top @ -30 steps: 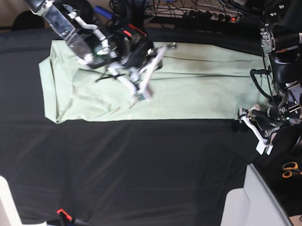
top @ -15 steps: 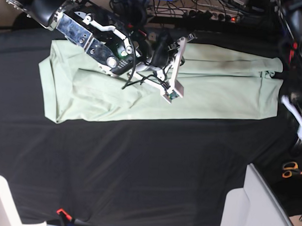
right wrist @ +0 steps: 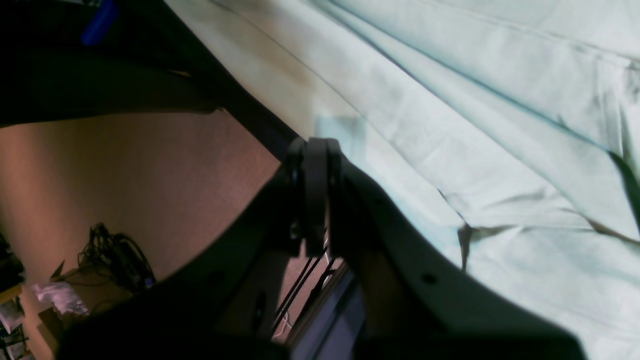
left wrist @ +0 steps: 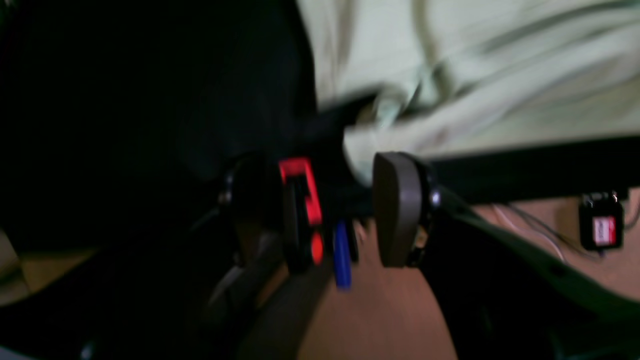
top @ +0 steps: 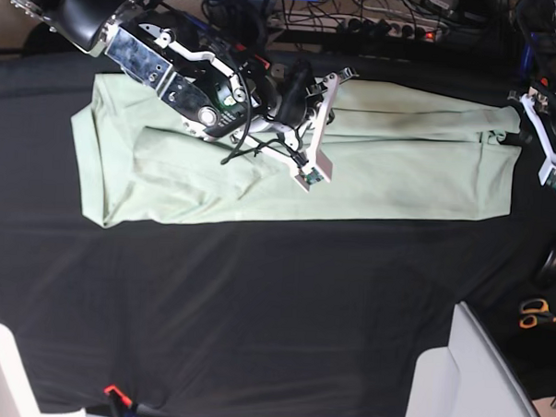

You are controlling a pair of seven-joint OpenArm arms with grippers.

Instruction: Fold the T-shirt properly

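Fabric first: the T-shirt (top: pixel 289 167) lies as a long mint-green band across the far half of the black table cover (top: pixel 255 309), already doubled lengthwise, with soft ridges near its middle and a bunched corner at the end on the base view's right. We judge the step in hand to be taking both parts of the far edge so the band can be folded again.

Our right gripper (right wrist: pixel 315 150) sits at that far edge near the shirt's middle, jaws pressed together; whether a layer of cloth is caught between them we cannot tell from the wrist view. Our left gripper (left wrist: pixel 345 210) hangs at the bunched corner with its jaws spread apart, and the cloth lies just beyond the fingertips (left wrist: pixel 395 200), not between them as far as the blurred picture shows.

To do this well, we should bring the left jaws down over the corner so they take every layer, then close. We would lift both ends together and evenly, keeping the band taut. Dragging one end risks skewing the fold and deepening the wrinkles at the middle.
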